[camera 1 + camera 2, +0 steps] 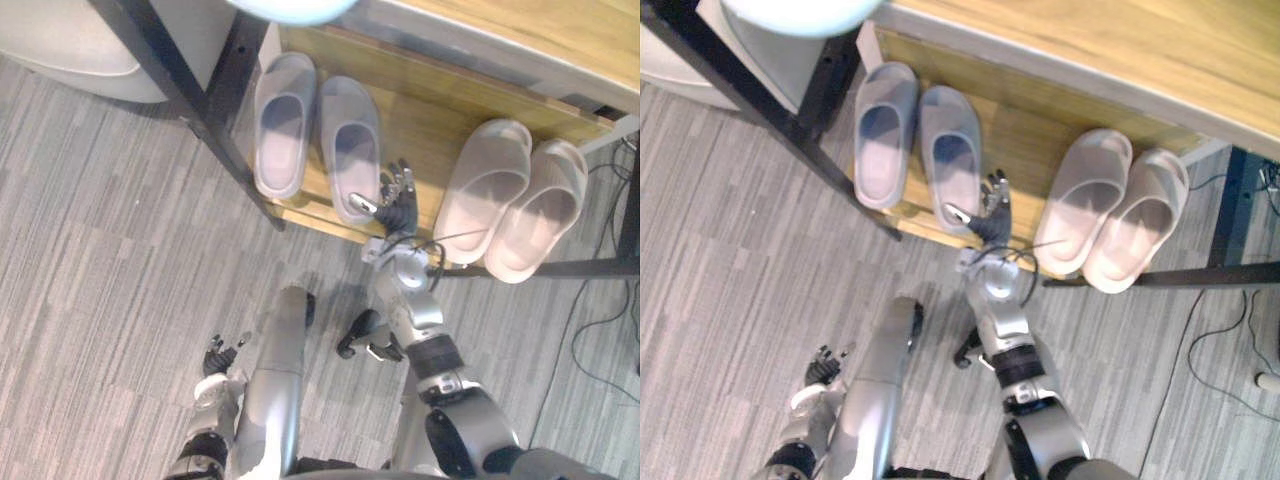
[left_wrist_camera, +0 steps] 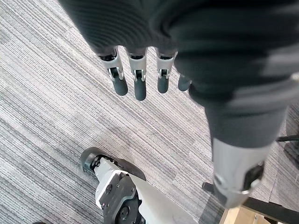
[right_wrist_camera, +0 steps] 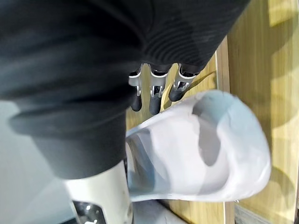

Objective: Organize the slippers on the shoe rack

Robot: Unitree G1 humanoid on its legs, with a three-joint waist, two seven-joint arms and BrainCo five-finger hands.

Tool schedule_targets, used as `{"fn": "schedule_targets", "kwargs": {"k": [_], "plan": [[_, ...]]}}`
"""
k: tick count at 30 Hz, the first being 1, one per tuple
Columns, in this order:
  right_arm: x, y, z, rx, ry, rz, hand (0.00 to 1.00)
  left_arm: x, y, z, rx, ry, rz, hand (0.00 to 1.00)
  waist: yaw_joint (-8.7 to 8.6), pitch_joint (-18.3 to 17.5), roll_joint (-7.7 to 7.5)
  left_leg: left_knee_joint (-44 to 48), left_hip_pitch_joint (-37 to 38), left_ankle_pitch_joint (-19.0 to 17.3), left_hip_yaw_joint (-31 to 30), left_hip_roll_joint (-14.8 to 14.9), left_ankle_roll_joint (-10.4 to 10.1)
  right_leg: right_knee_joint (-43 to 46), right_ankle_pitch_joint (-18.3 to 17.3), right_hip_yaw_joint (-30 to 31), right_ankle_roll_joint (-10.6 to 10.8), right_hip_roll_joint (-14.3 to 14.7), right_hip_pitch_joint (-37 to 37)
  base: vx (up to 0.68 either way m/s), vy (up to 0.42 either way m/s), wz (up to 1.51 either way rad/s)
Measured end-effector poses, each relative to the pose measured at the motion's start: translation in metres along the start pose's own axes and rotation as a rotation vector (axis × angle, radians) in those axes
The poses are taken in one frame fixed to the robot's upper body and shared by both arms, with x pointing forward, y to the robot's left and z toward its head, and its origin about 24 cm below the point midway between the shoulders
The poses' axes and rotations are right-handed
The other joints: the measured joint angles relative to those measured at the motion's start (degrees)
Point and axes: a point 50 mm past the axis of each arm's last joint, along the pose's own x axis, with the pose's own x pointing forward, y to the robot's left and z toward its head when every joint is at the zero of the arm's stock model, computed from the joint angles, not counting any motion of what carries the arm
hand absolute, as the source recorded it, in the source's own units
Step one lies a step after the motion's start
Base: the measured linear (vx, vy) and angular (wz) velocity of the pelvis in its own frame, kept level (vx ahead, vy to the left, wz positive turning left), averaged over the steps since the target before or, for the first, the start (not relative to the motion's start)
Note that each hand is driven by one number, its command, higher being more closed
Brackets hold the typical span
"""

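Two lavender slippers lie side by side, toes inward, on the left of the shoe rack's wooden shelf (image 1: 418, 125): the left one (image 1: 283, 125) and the right one (image 1: 350, 145). A pale pink pair (image 1: 487, 185) (image 1: 540, 215) lies on the shelf's right, with the heels hanging over the front edge. My right hand (image 1: 397, 200) is open just right of the right lavender slipper's heel (image 3: 201, 154), its fingers (image 3: 154, 93) straight over the wood; I cannot tell if it touches. My left hand (image 1: 222, 355) hangs open low over the carpet, holding nothing.
The rack's black frame leg (image 1: 190, 90) slants down past the left slipper, and another black bar (image 1: 590, 266) runs at the right front. A pale rounded object (image 1: 70, 50) sits at the back left. Thin cables (image 1: 600, 330) lie on the grey carpet at the right.
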Motion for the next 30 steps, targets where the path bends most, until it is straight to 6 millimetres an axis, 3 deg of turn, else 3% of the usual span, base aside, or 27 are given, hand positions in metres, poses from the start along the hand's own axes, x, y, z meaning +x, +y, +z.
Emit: {"fn": "schedule_targets", "kwargs": {"k": [15,22,27,30], "plan": [[0.02,0.01,0.006,-0.008,0.032,-0.018,0.0,0.001,-0.001,0.0,-0.006,0.009,0.019,0.0,0.94,0.3,0.52,-0.2,-0.3,0.3,-0.8,0.0,-0.3,0.1,-0.1,-0.9,-0.2,0.0,0.0,0.0,-0.001,0.01],[0.023,0.001,0.007,-0.063,0.036,-0.026,0.0,0.002,-0.001,-0.001,-0.03,0.017,0.03,0.0,1.21,0.5,0.89,-0.4,0.2,0.6,-1.3,-0.1,-0.6,0.0,-0.2,-1.5,-0.3,0.0,0.9,0.0,0.0,0.03],[0.016,-0.006,0.006,-0.121,0.021,-0.012,0.0,0.002,-0.003,-0.001,-0.033,0.02,0.024,0.0,0.82,0.6,1.08,-2.6,3.8,0.8,-0.6,-0.1,-0.3,-1.9,-0.1,-1.6,-0.2,0.1,4.2,0.0,0.001,0.01],[0.002,-0.021,-0.001,-0.142,0.023,-0.025,0.0,0.001,-0.004,-0.003,-0.034,0.024,0.02,0.0,0.5,0.6,1.1,-4.6,7.3,0.9,-0.2,0.0,-0.3,-4.0,0.3,-1.5,-0.2,0.6,7.3,0.05,0.002,-0.02]]}}
